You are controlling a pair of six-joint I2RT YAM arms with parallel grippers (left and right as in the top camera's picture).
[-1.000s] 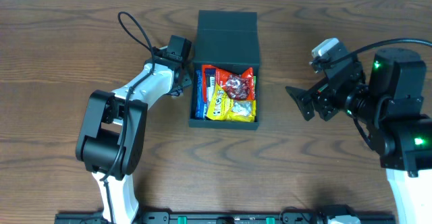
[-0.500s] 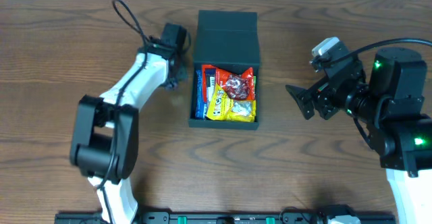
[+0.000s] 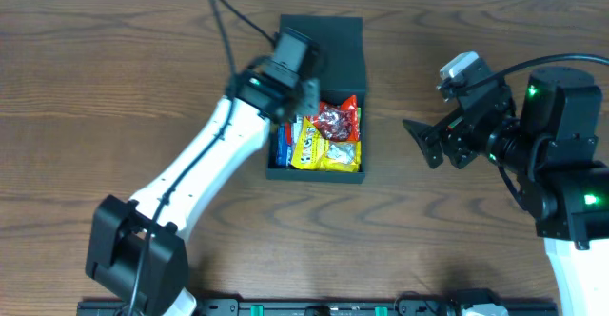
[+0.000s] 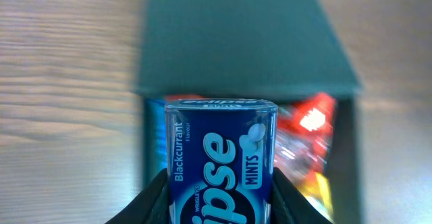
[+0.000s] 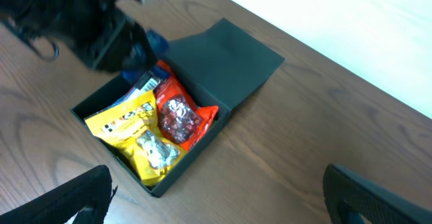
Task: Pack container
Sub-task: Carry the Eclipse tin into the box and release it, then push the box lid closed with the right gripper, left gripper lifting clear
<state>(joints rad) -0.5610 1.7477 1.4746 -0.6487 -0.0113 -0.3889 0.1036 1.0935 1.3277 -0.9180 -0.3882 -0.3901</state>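
The left arm reaches over the container (image 3: 335, 48) at its eleven o'clock edge. Only the wrist view shows the left gripper (image 4: 219, 198) clamping a mint tin (image 4: 221, 150).

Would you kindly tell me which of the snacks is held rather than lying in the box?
The blue Eclipse mints pack, clamped between the jaws of the left gripper; the yellow packet and red packet lie inside the container.

Left arm (image 3: 205, 159): white tapered links, black joints, bulky black base joint lower left; thin black cable (image 3: 224, 21) arching upper left. Right arm (image 3: 561, 154): chunky black housings, green lights (image 3: 531, 92), white lower link, grey-white camera block (image 3: 460, 69) – second cable (image 3: 542, 61) arcing above. Left gripper (image 4: 219, 204) – matte black fingers (image 4: 154, 200).
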